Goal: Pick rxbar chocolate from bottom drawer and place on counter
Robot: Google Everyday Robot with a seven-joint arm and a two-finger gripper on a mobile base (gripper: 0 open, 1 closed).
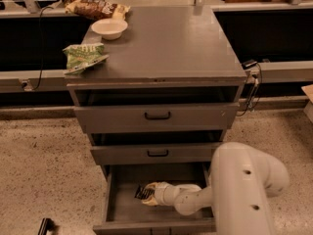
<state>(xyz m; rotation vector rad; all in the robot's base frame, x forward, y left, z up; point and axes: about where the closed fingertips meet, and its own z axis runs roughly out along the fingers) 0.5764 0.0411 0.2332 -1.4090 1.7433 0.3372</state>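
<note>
The bottom drawer is pulled open below two shallower grey drawers. My gripper reaches into it from the right, at the left middle of the drawer. It is shut on the rxbar chocolate, a small black wrapper that sticks out at the gripper's left tip, just above the drawer floor. My white arm covers the drawer's right side. The counter is the flat grey top of the cabinet above.
On the counter's left side lie a green snack bag, a white bowl and a brown-and-yellow snack bag. The two upper drawers stand slightly open. A cable hangs at the cabinet's right. Speckled floor surrounds the cabinet.
</note>
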